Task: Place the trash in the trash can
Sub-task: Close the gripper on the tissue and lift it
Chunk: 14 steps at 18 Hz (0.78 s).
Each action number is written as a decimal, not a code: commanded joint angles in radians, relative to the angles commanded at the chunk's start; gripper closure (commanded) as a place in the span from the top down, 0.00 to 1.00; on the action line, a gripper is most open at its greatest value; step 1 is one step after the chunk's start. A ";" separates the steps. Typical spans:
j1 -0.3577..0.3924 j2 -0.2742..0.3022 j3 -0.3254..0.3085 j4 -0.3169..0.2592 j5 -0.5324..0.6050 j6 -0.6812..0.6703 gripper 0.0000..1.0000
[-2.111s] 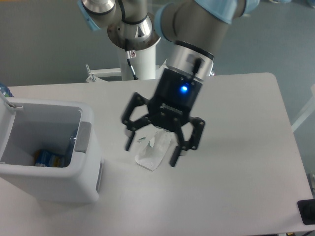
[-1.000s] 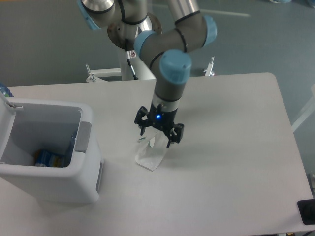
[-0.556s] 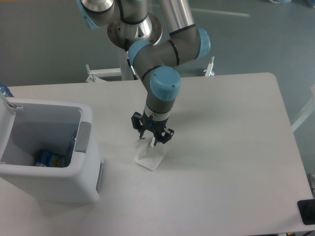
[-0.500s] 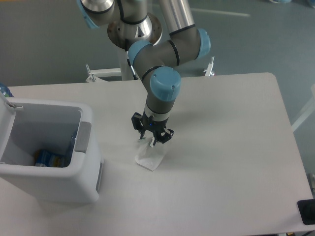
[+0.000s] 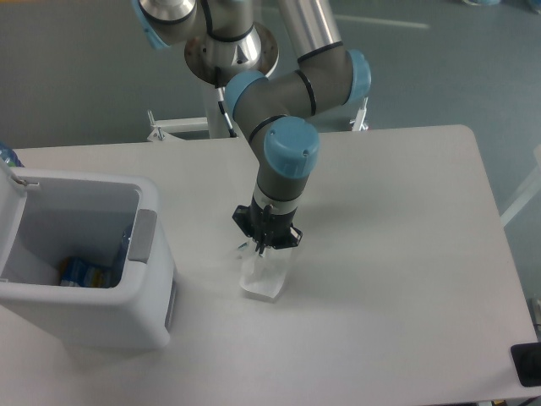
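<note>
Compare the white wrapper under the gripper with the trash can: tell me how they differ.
The wrapper is small, thin and crumpled, while the trash can is far larger, boxy and rigid. The wrapper is pinched at its top by the gripper; the trash can stands untouched with its lid open. Both are white plastic.

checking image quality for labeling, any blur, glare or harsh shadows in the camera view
Fixed camera: soft even light, only faint shadows beside the trash can and under the wrapper; no strong glare on the table; gripper looks reasonably sharp, though its dark fingers blend together; the pale wrapper has low contrast against the tabletop.
</note>
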<state>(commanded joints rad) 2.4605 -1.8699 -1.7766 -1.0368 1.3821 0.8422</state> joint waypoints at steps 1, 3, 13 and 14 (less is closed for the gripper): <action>0.003 0.002 0.021 -0.017 0.000 -0.008 0.00; 0.014 0.005 0.063 -0.045 -0.006 -0.026 0.00; 0.110 0.017 0.357 -0.049 -0.431 -0.297 0.00; 0.106 0.018 0.373 -0.048 -0.466 -0.316 0.00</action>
<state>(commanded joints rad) 2.5664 -1.8515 -1.4037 -1.0845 0.9161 0.5263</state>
